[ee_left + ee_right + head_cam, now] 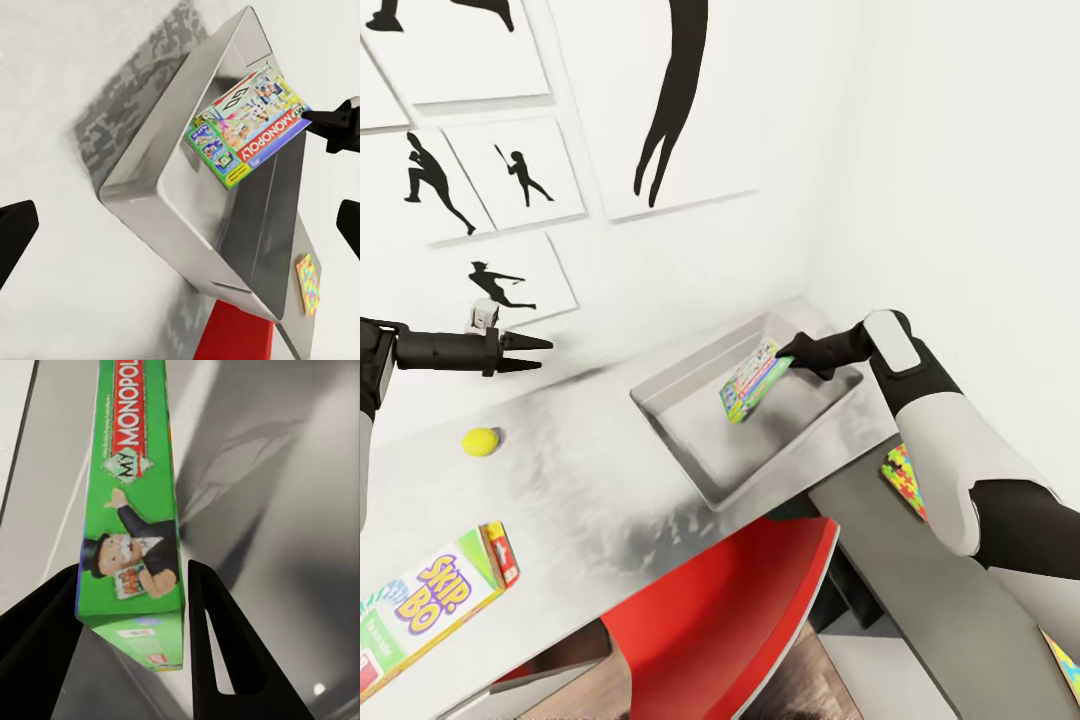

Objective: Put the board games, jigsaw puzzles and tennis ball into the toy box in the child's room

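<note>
Table (590,480): long grey-white desk top against the wall, joined to a lower dark grey side unit (920,580); near edge cut off by the head view's frame.
Red chair (730,610): tucked under the desk top, only part of the seat shows.
Toy box (690,440): shallow grey tray on the far right end of the table. Nothing lies flat on its floor; the one game over it is held tilted by the right gripper.
SKIP-BO box (425,610): flat on the table at the near left, well apart from the toy box; its left end is cut off by the frame.
My Monopoly box (753,380): pale green, multicoloured, tilted on edge over the toy box. Title unreadable from the head; left wrist view reads it (247,127); right wrist view gives the green side panel (135,510). Whether its low corner touches the tray floor, cannot tell.
Jigsaw puzzles: one (905,480) on the side unit, partly hidden behind the right arm; a second (1065,665) cut off at the frame's corner. Left wrist view shows one (309,283) just beside the toy box.
Right gripper (788,352): fingers clamped on the Monopoly box's end, one on each face (131,607).
Left gripper (538,353): raised above the table near the wall, fingers apart, nothing between them.
Tennis ball (480,441): on the table below the left gripper, well apart from the toy box.
</note>
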Robot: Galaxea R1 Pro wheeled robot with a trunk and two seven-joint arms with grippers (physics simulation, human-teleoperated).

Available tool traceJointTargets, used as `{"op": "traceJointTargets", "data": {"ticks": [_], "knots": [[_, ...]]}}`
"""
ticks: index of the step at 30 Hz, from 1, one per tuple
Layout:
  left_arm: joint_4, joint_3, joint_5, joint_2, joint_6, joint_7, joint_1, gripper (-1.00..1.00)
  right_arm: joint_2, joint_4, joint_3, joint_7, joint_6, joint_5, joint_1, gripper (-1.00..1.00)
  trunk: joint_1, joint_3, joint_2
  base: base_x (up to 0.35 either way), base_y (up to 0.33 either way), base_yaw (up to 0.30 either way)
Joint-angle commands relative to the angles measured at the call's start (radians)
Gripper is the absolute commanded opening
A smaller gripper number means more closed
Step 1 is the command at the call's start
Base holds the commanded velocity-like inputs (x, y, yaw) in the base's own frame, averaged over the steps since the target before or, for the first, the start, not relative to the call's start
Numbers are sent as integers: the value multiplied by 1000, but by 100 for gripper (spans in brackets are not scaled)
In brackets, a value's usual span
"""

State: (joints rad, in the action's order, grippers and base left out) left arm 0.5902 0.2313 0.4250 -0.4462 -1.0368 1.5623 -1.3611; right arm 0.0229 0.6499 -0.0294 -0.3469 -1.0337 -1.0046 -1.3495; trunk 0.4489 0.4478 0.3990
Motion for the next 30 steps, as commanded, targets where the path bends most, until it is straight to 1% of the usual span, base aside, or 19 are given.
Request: {"op": "traceJointTargets", "data": {"ticks": [1,6,7,13,17,19,24,30], "knots": [[0,3,11,0,-10,8,-1,100,1,-53,-4,-10,-14,75,0,-100,1,2,1,0,0,0],[1,3,11,0,-10,8,-1,100,0,-53,-4,-11,-14,75,0,-100,1,3,1,0,0,0],[2,5,9,6,-10,8,-1,100,-5,9,-6,-12,-6,-5,1,-100,1,3,1,0,0,0],[2,5,9,6,-10,8,-1,100,-8,13,-6,-12,-14,-5,1,-100,1,3,1,0,0,0],[2,5,9,0,-10,8,-1,100,8,13,-6,-13,-14,-14,2,-100,1,3,1,0,0,0],[2,4,9,0,-10,8,-1,100,12,13,-6,-12,-14,-22,3,-100,1,3,1,0,0,0],[1,4,10,0,-10,8,-1,100,15,13,-6,-12,-14,-31,3,-100,1,3,1,0,0,0],[0,3,10,0,-10,8,-1,100,15,13,-6,-12,-14,-32,4,-100,1,3,1,0,0,0]]}}
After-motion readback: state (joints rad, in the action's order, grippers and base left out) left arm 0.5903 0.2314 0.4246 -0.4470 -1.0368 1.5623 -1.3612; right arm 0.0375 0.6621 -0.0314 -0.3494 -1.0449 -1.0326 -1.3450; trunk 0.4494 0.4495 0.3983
